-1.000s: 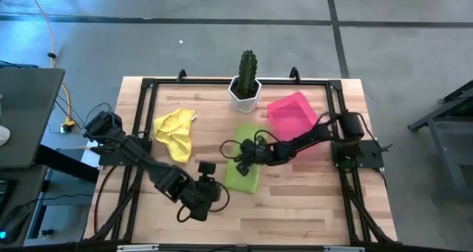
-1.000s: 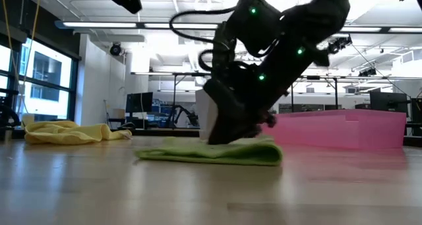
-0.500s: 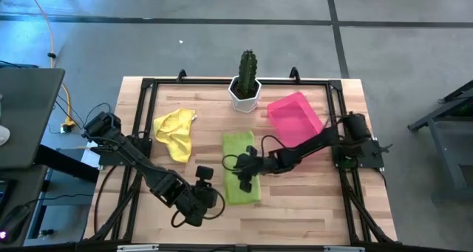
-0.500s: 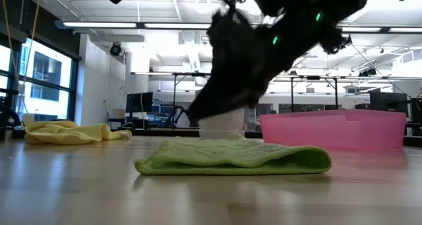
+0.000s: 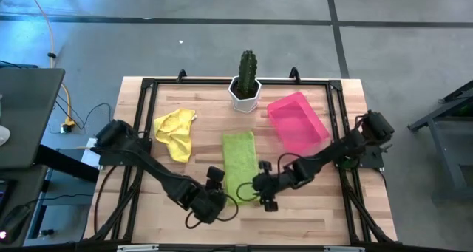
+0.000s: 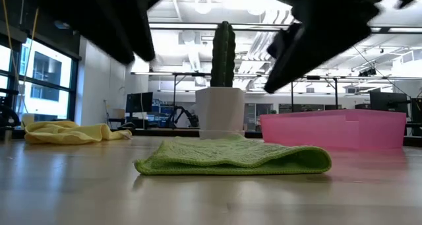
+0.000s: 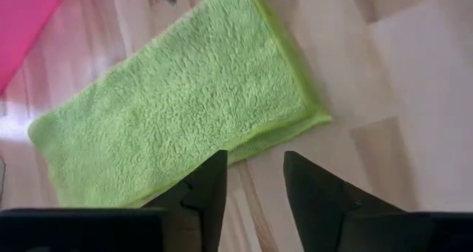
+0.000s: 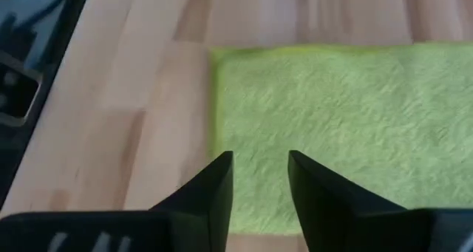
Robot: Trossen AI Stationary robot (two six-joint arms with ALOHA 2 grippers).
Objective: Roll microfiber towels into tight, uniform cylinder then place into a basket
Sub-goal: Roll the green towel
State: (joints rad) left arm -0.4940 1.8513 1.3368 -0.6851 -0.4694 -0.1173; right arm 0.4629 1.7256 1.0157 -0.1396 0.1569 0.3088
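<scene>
The lime green towel [image 5: 239,165] lies flat on the table as a folded strip running from far to near, with its folded edge [image 6: 322,160] on the right. The yellow towel [image 5: 175,132] lies crumpled at the far left. The pink basket [image 5: 297,121] stands at the far right. My left gripper [image 7: 251,163] hovers open, with a narrow gap, over the green towel's near left corner [image 7: 314,119]. My right gripper [image 8: 259,163] hovers open over its near right part [image 8: 332,126]. In the low view both arms [image 6: 99,20] [image 6: 330,20] are above the towel and clear of it.
A white pot with a cactus [image 5: 246,89] stands at the far middle, just beyond the green towel. A black metal frame [image 5: 140,134] runs along the table's edges. Bare wood [image 5: 310,208] lies at the near right.
My right gripper has left the middle of the green towel, risen and gone toward the table's near edge. The towel has turned straight and spread out wider, and now lies still. My left gripper has come down and moved right, toward the towel's near end.
</scene>
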